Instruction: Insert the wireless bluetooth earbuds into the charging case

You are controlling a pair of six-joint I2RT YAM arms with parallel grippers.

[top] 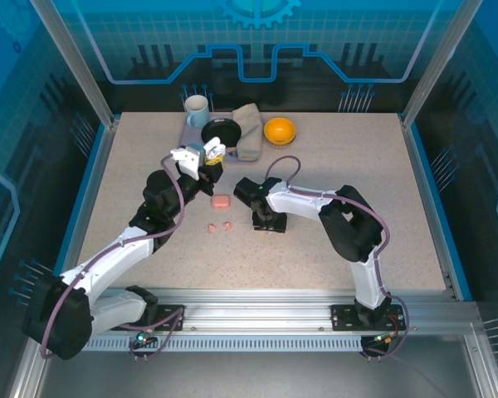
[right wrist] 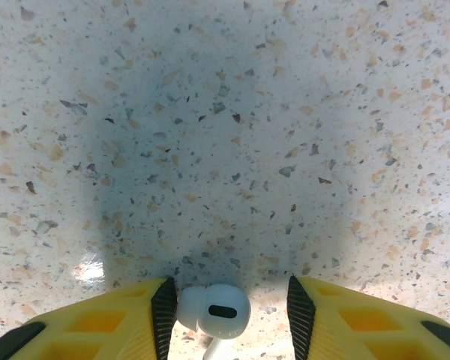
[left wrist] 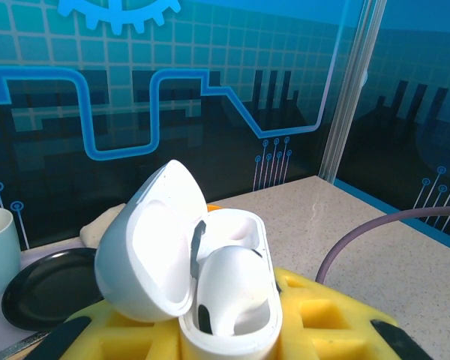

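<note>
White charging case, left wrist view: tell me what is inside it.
One white earbud sits in the near well of the open white charging case. The far well looks empty, though the earbud hides its bottom.

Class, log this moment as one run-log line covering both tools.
left tool: holds open white case with seated earbud | right tool: open astride white earbud on table | two pink earbuds: loose on table

Left arm (top: 137, 240) stretched forward and raised, left gripper (top: 209, 155) tilted up, clamped on the open case (left wrist: 232, 300), right arm (top: 349, 224) folded at the elbow, right gripper (top: 270, 224) pointing straight down, low, yellow fingers (right wrist: 112, 319) apart.
</note>
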